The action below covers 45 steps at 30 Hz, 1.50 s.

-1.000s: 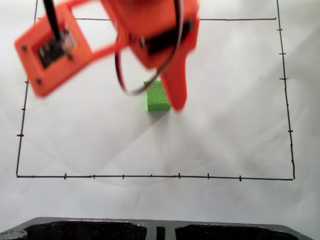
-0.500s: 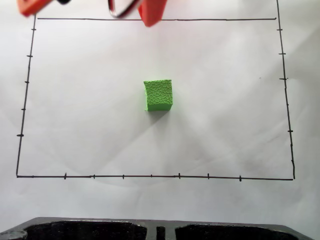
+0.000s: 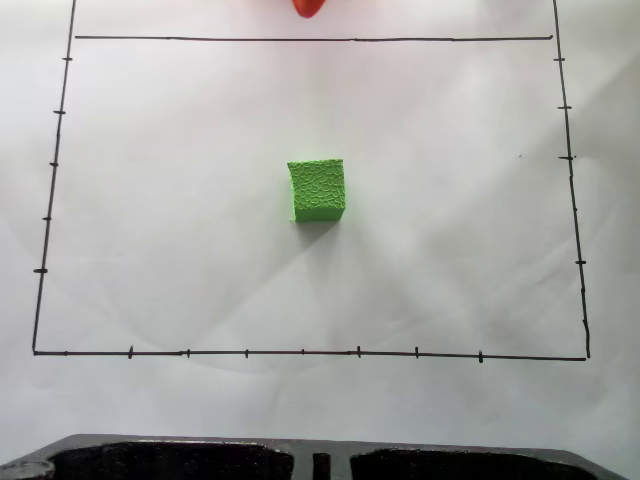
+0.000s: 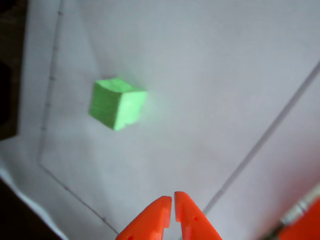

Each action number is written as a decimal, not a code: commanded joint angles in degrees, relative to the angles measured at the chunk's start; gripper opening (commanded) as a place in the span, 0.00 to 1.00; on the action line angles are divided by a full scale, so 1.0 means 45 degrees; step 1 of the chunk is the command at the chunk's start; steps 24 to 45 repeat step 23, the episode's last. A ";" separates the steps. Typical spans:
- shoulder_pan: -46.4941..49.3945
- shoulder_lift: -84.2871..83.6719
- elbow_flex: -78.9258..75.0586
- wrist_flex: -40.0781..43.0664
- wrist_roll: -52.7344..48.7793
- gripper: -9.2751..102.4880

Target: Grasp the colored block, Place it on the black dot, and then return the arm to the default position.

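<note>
Wrist view looks down past my end effector, whose two orange tips sit almost touching with only a thin slit between them, so it is closed and holding nothing. Well ahead of those tips the colored block rests free on the white paper, up and to the left in that view, a little blurred. Fixed view shows the same block sitting near the middle of the drawn black border, its crackled top face sharp and level, and only a sliver of my orange arm at the top edge, well apart from it. I see no black dot anywhere on the bare paper; my guess is that it lies under the block, though neither view lets me confirm that. On that reading the placing is done and the step in hand is the return to the default position, which calls for no more than folding back clear of the sheet without brushing the block. The fixed view gives what the wrist one lacks: the block's place within the whole border and a dark moulded tray at the bottom edge. The wrist view alone gives the state of my tips and a side face of the block.
</note>
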 commanded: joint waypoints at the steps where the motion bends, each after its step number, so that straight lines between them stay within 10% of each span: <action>1: -0.0156 0.1055 0.0449 -0.0508 -0.0273 0.08; 23: 0.0156 0.2578 0.5703 -0.6641 0.0137 0.08; 45: 0.0156 0.2578 0.5703 -0.6641 0.0137 0.08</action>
